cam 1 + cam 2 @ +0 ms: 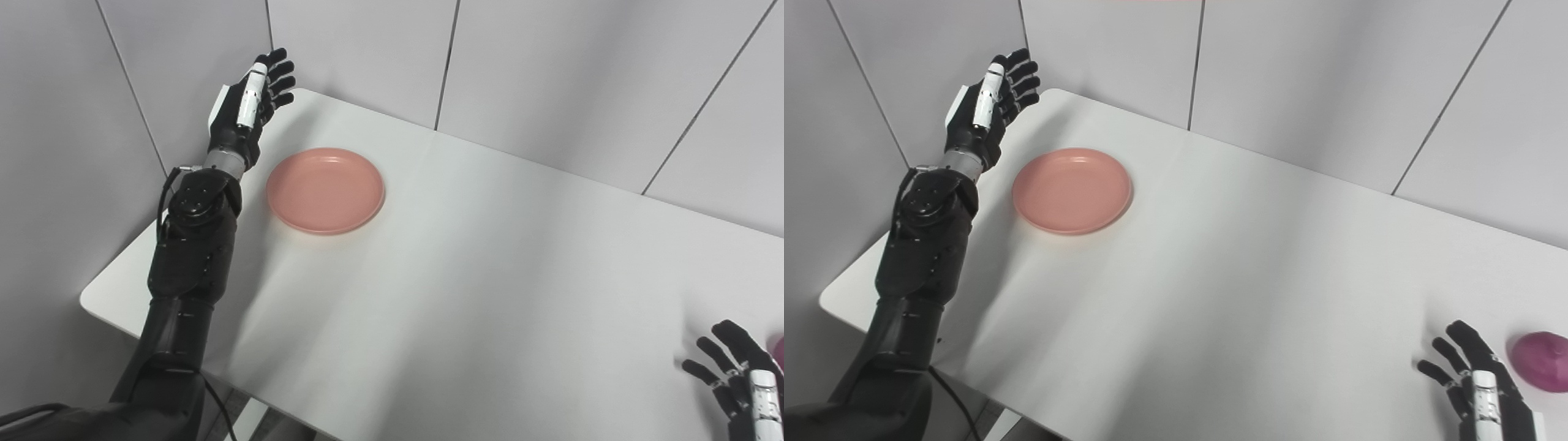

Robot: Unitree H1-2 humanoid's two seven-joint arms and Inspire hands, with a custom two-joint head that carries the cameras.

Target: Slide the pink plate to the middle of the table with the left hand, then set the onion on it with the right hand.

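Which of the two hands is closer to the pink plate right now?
The left hand, open and raised beside the pink plate at the table's far left corner. The right hand is across the table, next to the onion.

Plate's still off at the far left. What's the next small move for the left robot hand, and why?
Probably bring the left robot hand down against the pink plate's left rim. The hand is open and raised beside the plate, not touching it, and the plate sits well left of the table's middle.
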